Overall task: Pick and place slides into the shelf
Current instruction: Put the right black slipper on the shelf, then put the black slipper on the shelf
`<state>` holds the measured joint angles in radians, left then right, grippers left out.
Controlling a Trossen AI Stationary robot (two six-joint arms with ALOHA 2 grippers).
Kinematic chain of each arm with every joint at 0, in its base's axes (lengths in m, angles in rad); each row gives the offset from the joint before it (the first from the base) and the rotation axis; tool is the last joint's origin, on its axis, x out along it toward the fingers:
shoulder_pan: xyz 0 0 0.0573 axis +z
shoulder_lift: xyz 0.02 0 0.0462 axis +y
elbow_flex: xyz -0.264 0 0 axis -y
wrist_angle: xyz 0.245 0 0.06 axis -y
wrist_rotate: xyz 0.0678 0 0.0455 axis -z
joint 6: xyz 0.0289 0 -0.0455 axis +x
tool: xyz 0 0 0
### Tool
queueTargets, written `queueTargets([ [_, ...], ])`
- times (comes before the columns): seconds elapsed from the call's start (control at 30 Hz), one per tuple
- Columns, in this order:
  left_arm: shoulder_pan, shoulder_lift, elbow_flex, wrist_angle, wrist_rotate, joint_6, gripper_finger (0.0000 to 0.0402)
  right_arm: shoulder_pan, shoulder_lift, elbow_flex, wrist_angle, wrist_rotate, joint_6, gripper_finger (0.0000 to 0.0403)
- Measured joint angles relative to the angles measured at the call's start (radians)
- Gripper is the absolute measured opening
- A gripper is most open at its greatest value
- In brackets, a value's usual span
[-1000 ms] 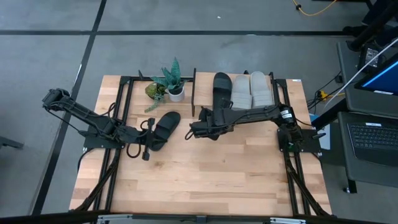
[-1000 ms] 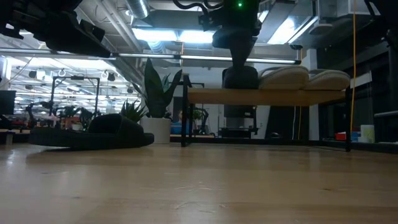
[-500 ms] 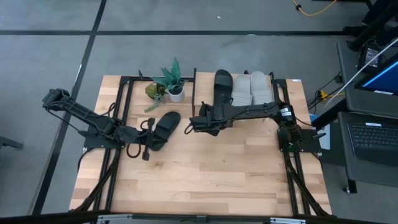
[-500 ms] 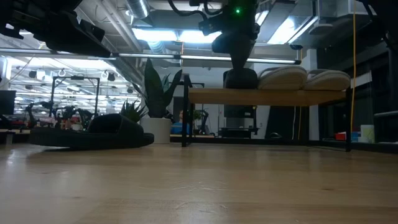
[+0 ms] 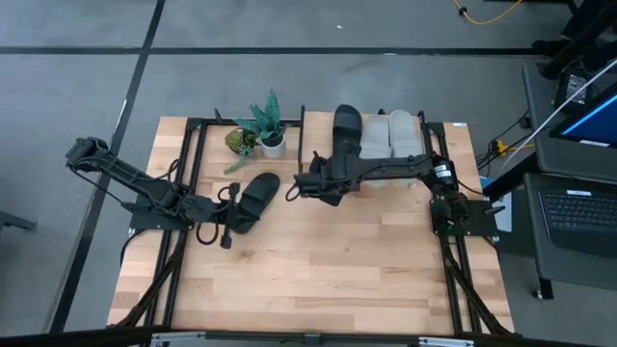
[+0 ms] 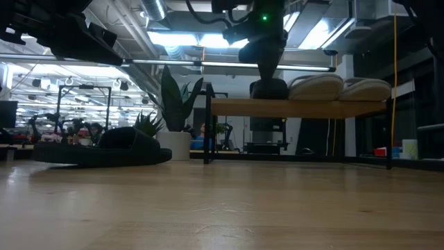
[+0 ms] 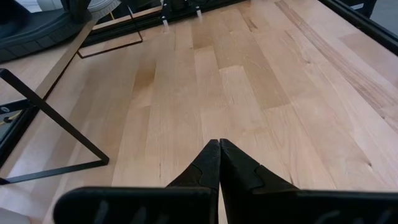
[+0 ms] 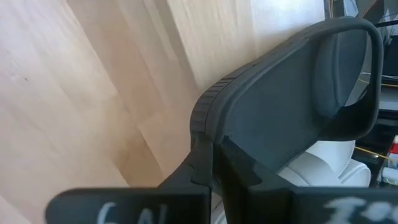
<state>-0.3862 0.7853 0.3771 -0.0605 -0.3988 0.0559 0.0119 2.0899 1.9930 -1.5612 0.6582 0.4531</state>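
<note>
The left gripper (image 5: 224, 214) waits at the left side of the table (image 5: 318, 280), its fingers pressed together and holding nothing. Just beside it lies a black slide (image 5: 253, 198) flat on the wood, near the potted plant (image 5: 268, 130); I think this one is left for a later turn.

In the middle, the right gripper (image 5: 307, 185) has its fingers clamped on the edge of the second black slide (image 5: 345, 130). The arm reaches over the shelf (image 5: 313, 145), and the slide rests on the top board, next to the two light grey slides (image 5: 393, 135) (these lie side by side, touching each other). The grip at the heel edge probably lets the arm push the slide in line with the others.

Compared with a second ago, the right gripper has gone a little toward the back of the table, and the black slide with it, so it sits deeper on the shelf. The left arm and its slide have not changed.
</note>
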Motion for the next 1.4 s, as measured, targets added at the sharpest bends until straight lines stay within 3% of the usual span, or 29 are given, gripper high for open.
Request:
queueTargets([
  [0.63,0.0,0.0,0.0,-0.01,0.0,0.0,0.0,-0.028,0.0,0.0,0.002,-0.028,-0.044,0.0028],
  [1.4,0.0,0.0,0.0,-0.015,0.0,-0.001,0.0,-0.028,-0.001,0.023,0.001,-0.023,-0.04,0.0162],
])
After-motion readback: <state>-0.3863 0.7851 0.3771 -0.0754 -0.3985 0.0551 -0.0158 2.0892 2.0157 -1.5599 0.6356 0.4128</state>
